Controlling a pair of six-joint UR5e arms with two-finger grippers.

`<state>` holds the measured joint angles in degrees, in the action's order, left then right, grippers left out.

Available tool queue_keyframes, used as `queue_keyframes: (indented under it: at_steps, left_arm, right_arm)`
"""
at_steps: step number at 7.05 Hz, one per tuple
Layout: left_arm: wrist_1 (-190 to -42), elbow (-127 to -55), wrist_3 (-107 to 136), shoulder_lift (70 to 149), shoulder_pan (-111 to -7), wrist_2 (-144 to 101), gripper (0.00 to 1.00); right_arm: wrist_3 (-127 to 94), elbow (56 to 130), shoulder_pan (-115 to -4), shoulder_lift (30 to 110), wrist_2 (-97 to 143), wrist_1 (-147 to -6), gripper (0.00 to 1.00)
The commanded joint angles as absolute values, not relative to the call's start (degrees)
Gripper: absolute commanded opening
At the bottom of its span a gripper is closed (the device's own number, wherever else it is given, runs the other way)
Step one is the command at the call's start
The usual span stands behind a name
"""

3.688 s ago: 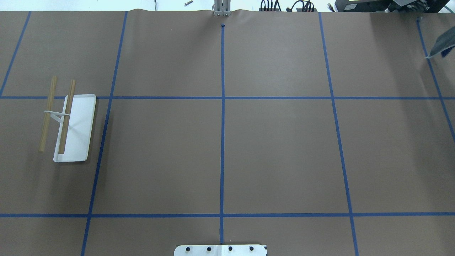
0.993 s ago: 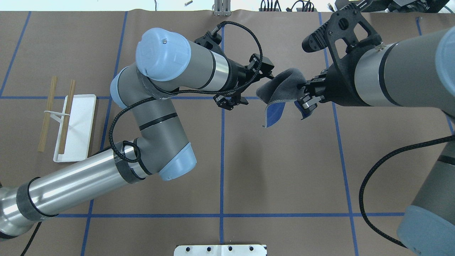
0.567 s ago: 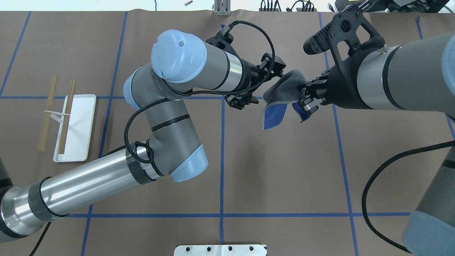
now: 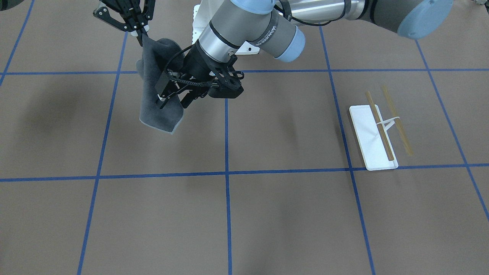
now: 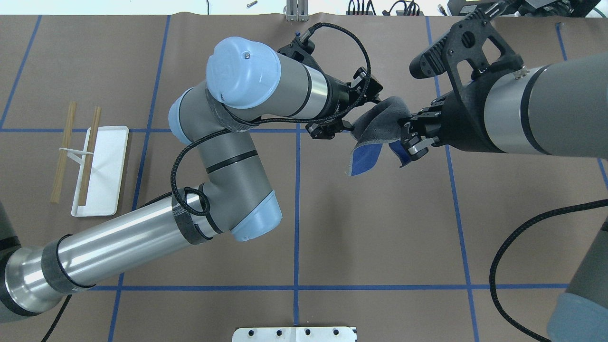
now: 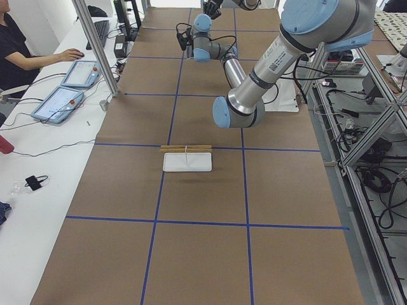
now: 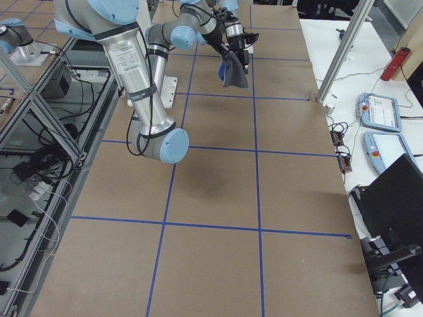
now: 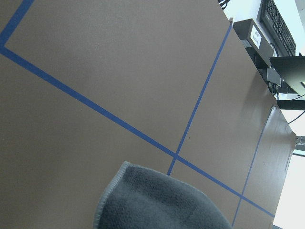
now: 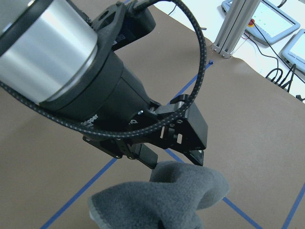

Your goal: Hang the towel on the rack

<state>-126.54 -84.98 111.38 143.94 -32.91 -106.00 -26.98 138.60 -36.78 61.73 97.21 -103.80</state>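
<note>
Charcoal-grey towel [image 4: 158, 114] is held hanging clear above the bench [image 4: 267, 214], pinched at its top corner by the closed right tool [image 4: 140, 35], with the left tool [image 4: 174, 101] spread wide beside it, nothing gripped; the rack [image 4: 372, 147] is stood well apart toward the robot's left.

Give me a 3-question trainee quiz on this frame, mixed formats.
1. Multiple choice: what holds the towel up off the table? A) the left gripper alone B) the right gripper C) the rack
2. True or false: the towel already hangs over the rack's rods.
3. Short answer: on which side of the robot does the rack stand?
Key: 1 B: it pinches the towel's top, while the left gripper is open at the hanging cloth. 2 False: the rods are bare. 3 Its left.
</note>
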Motion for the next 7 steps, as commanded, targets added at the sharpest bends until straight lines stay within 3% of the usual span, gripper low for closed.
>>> queue_keyframes:
  at_steps: [1,5,6,7]
  left_arm:
    - [-127.5,-85.2,111.4,144.0,-33.1,-105.9,0.00]
    - [-127.9,-85.2,110.4,143.7,-34.2,-106.0,0.00]
    - [-127.5,-85.0,107.4,143.4,-34.1,-105.9,0.49]
    - [-127.5,-84.3,108.0,143.4,-34.0,-105.9,0.58]
  right_arm:
    - [-27.0,138.6,-36.5,61.9,97.2,-103.8,0.00]
    - [-27.0,139.1,-36.5,62.1,97.3,-104.0,0.00]
    - [-27.0,139.4,-36.4,62.1,97.2,-104.0,0.00]
    - [-27.0,139.5,-36.2,61.8,97.0,-104.0,0.00]
